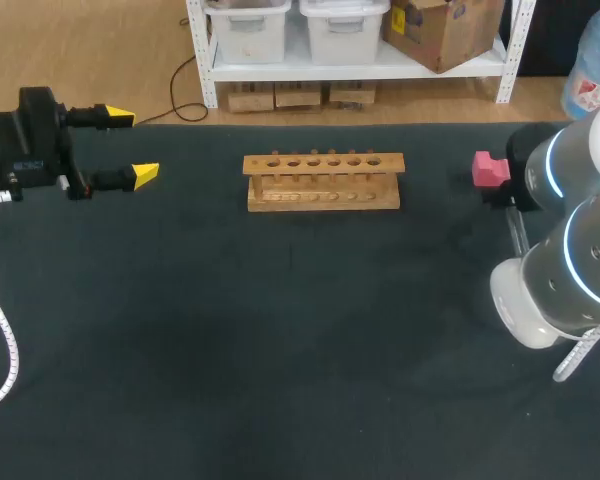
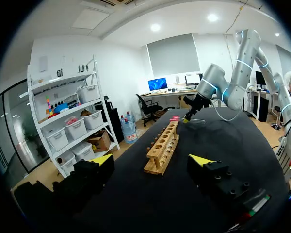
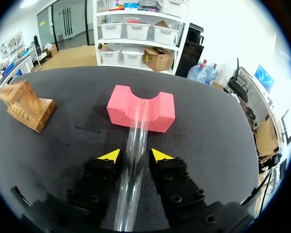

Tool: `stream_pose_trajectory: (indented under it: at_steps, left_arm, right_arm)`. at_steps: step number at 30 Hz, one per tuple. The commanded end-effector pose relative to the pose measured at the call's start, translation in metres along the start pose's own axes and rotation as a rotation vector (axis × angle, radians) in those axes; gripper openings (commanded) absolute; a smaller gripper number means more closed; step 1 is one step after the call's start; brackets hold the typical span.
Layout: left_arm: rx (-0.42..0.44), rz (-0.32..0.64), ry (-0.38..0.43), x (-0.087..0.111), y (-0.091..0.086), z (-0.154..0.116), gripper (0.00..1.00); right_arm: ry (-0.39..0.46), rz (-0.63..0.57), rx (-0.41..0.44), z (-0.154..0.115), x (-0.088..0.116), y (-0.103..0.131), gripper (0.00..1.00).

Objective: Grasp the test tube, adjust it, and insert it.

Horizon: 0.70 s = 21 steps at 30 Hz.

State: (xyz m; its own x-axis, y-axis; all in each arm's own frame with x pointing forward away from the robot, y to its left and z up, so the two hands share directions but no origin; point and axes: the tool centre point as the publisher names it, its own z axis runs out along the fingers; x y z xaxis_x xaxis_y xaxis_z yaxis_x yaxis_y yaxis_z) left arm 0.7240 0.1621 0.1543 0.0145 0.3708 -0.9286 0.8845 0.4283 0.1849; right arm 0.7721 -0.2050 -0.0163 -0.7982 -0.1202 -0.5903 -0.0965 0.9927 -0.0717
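Observation:
A clear glass test tube [image 3: 135, 160] lies with its far end in the notch of a pink foam block [image 3: 141, 111] and its near end running back under the wrist. My right gripper [image 3: 136, 155] straddles the tube, with a yellow tip close on each side and a thin gap still showing, and it is closing. In the head view the right arm [image 1: 570, 230] hides that gripper; only the pink block [image 1: 490, 168] and a sliver of the tube [image 1: 517, 235] show. The empty wooden tube rack [image 1: 323, 180] stands mid-table at the back. My left gripper [image 1: 130, 147] hovers open at the far left, holding nothing.
The dark table [image 1: 280, 350] spreads out in front of the rack. From the left wrist the rack [image 2: 162, 145] is ahead of the fingers, with the right gripper [image 2: 191, 116] and the pink block [image 2: 174, 118] beyond it. The rack [image 3: 24, 104] sits well off to the side of the right gripper.

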Motion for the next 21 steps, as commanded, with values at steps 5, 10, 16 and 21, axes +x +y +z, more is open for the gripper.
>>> stream_pose_trajectory:
  at_steps: [5,10,16,21]
  left_arm:
    - [-0.009,0.003,-0.007,0.002,-0.001,0.001,1.0]
    - [-0.009,0.003,-0.007,0.002,-0.001,0.001,1.0]
    - [-0.009,0.003,-0.007,0.002,-0.001,0.001,1.0]
    - [-0.009,0.003,-0.007,0.002,-0.001,0.001,1.0]
  right_arm:
    - [0.005,-0.002,-0.003,0.0,0.001,-0.001,0.13]
    - [0.003,-0.006,0.0,-0.001,0.002,0.0,0.0]
    - [-0.005,0.0,0.009,-0.007,0.001,-0.002,0.0]
    - [-0.025,0.029,0.019,-0.018,-0.006,-0.001,0.0]
